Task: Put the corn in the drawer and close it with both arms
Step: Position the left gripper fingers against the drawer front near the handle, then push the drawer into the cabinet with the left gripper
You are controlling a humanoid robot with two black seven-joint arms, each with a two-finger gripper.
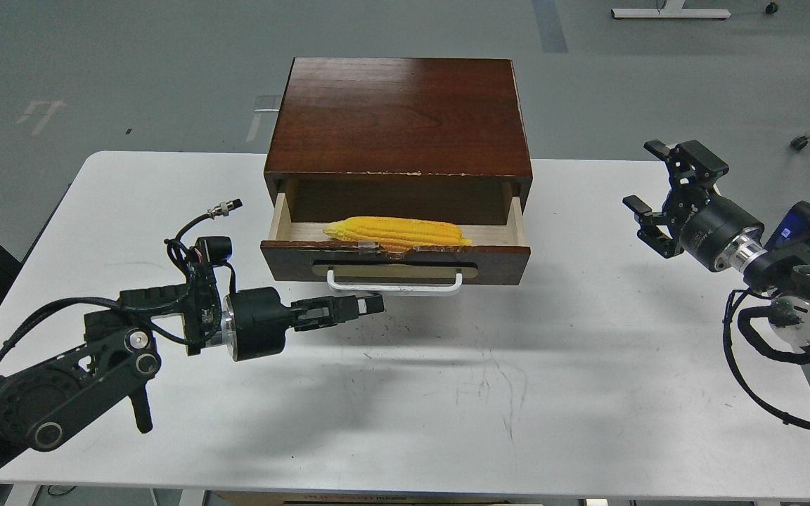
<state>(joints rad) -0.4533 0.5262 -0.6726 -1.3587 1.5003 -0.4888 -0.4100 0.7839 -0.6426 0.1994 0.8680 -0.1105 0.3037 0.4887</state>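
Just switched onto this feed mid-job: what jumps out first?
The bright yellow corn lies in the open drawer of the dark wooden box at the table's middle. My left gripper, fingers together, points at the drawer front from the left; my right gripper hangs open, far right.

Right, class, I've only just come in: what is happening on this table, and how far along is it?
A two-armed robot is working at a small wooden cabinet on a white table. The corn already lies inside the drawer, which is pulled out. The left tool points at the drawer front just below the white handle, fingers together, holding nothing. The right tool hovers open off to the side, clear of the drawer. Closing remains.
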